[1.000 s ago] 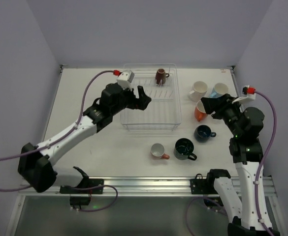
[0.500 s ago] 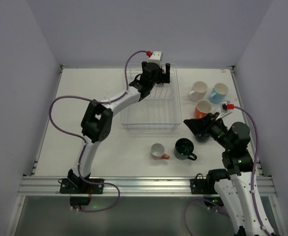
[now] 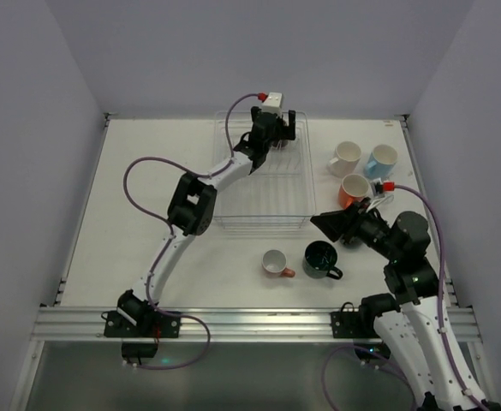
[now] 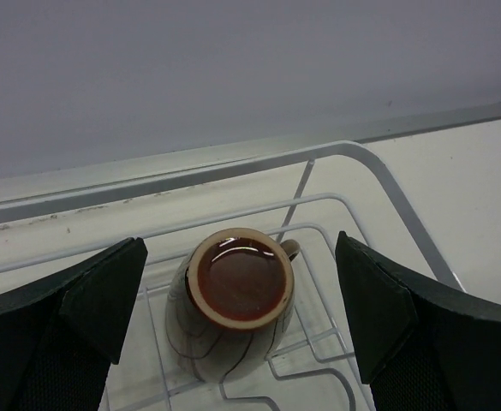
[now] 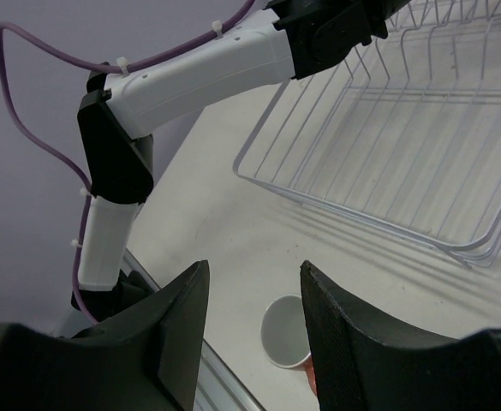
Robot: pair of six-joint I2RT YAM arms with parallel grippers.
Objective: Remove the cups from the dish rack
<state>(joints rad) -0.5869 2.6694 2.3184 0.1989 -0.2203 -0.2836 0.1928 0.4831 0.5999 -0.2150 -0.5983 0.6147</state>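
Though the left gripper (image 4: 240, 257) hangs right at the brown cup (image 4: 238, 289), it is spread wide, a finger on either side and neither touching. That cup sits among the wires in the far corner of the rack (image 3: 259, 224), base turned toward the gripper. The right gripper (image 5: 250, 317) is parted too, holding nothing, above the table (image 3: 147, 197) near the pink cup (image 3: 275, 263) and green cup (image 3: 321, 259). The cream cup (image 3: 346, 157), blue cup (image 3: 382, 159) and orange cup (image 3: 351, 188) stand on the table to the right of the rack.

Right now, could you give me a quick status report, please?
Left tool open, lined up on brown cup in rack. Right tool open, empty, over table. Nothing in the way.
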